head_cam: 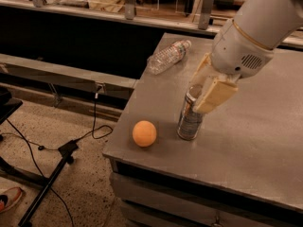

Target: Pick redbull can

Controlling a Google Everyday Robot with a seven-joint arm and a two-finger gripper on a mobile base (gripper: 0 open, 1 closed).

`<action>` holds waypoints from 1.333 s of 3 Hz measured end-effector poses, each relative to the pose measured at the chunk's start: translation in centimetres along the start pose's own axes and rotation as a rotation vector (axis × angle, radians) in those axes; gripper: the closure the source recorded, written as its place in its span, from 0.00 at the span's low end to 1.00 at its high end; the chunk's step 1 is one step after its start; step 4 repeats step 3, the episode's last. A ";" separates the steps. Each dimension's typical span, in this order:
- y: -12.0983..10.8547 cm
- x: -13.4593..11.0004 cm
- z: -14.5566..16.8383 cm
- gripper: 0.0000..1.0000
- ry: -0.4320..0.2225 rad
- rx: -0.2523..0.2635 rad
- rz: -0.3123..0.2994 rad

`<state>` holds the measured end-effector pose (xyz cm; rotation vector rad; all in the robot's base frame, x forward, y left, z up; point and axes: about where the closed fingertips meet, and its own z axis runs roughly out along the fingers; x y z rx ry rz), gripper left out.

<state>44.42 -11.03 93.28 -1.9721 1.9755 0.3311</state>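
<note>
Worktop (255, 141): grey, flat, carries all the loose items near its front-left corner, so everything's w/in reach of the arm (251, 37). The arm comes in from upper right, angled down-left. My read is that this lets the pincer meet the can from above and the side w/o sweeping the other items.

Water bottle (166, 58): clear, crinkled, lying on its side toward the back-left edge, well apart from the action. It's no obstacle.

Redbull can (190, 121): upright on the worktop, near the front edge, base flat down, not lifted. It's tall and slim, so prob. tippy if nudged sideways.

Orange ball (144, 133): rests left of the can, near but not touching. It could roll if bumped.

Pincer (196, 97): at the can's upper part. Its beige fingers (215, 94) are closing, one on the near-right side and one behind, w/ the can's shiny top between them. The jaws are nearly closed on it. I can't tell if either pad touches the metal. It carries nothing as yet.

So the can sits inside the pincer's gap, w/ its lower body below the fingertips. Judged next: squeeze, then lift straight up.
</note>
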 end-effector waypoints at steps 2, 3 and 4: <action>-1.4 -0.1 -8.3 1.00 -0.089 0.115 -0.009; -2.2 -0.9 -11.4 1.00 -0.110 0.190 -0.027; -2.2 -0.9 -11.4 1.00 -0.110 0.190 -0.027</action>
